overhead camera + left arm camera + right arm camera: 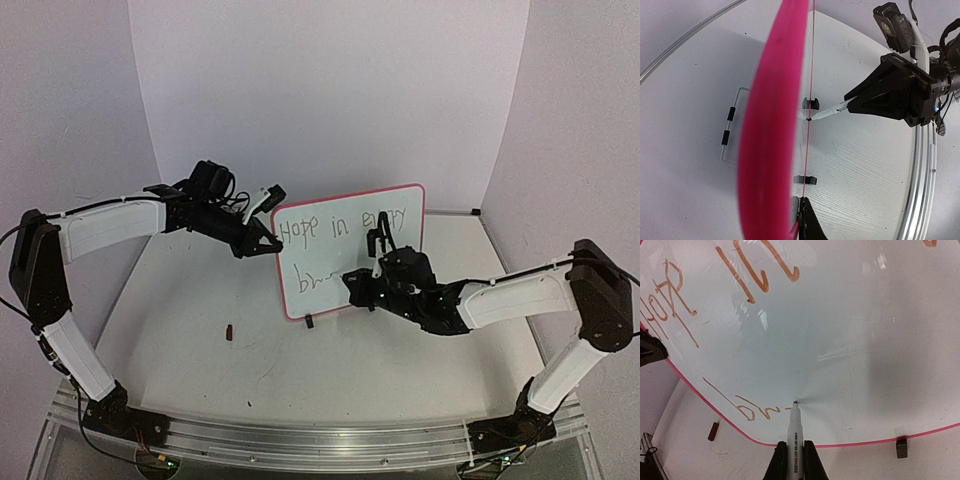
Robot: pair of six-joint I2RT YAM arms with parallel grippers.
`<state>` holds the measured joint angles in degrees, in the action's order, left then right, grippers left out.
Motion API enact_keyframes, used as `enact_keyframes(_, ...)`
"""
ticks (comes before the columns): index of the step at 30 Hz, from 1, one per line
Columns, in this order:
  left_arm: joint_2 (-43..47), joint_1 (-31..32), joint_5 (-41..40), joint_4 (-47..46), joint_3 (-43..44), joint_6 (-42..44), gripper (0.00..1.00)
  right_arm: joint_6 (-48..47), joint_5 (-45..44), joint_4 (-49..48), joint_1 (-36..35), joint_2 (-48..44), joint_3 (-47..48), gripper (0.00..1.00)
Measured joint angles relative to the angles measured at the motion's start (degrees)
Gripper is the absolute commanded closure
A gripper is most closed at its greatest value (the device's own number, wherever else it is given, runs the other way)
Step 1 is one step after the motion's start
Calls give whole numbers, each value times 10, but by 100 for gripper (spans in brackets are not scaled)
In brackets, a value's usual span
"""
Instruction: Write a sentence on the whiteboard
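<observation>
The whiteboard (380,265) stands upright on the table, its pink rim (770,150) filling the left wrist view edge-on. My left gripper (272,240) (801,222) is shut on the board's left edge. The sentence (345,225) reads "Hope in every" on top, with the start of a second line (752,410) lower left. A white marker (794,437) is clamped in my shut right gripper (794,467) (358,287), which also shows in the left wrist view (890,95). The marker's tip (795,403) touches the board just right of the last stroke.
A small dark red marker cap (231,331) (714,430) lies on the table left of the board. The board's black foot (900,447) (309,321) rests on the table. A metal rail (300,440) runs along the near edge; white walls close the back.
</observation>
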<state>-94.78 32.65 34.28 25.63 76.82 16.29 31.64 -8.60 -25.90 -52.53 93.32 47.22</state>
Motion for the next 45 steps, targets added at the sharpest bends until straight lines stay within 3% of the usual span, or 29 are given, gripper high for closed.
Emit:
enact_keyframes(28,0,0,0,0,0,0,100,8,26,-4,1,22,-1,100)
enact_keyframes(45,0,1,0,0,0,0,100,0,-4,-11,2,-41,-40,100)
